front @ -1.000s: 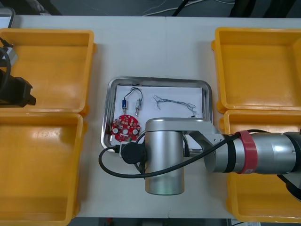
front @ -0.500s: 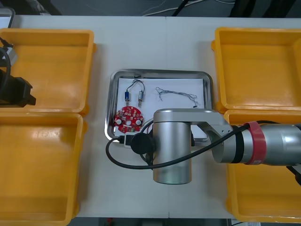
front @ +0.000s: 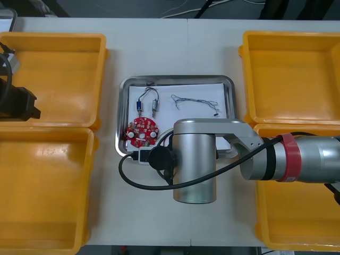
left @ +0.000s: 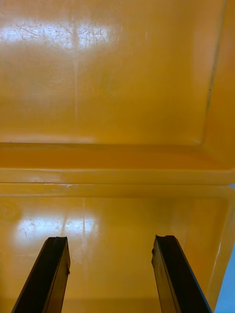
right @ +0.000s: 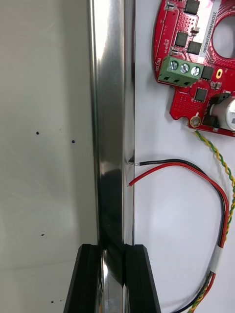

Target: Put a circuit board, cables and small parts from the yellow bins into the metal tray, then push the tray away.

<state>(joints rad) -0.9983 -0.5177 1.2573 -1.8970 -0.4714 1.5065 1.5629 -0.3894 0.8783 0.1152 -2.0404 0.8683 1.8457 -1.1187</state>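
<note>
Right gripper (right: 112,248): fingers nipped on the near rim of shiny rectangular metal tray (front: 175,79), frame centre in front view. A hold for pushing, I judge. Round red circuit board (front: 141,132), red and black cable (right: 169,166) lie inside. Left gripper (left: 110,238) spread wide, empty, over yellow plastic bins (front: 53,69), left edge. Board print unreadable.

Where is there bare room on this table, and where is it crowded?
Bare: table beyond the tray, between the far bins. Crowded: the tray, holding board and cables, right tool on its near rim. Left tool over left bins.
</note>
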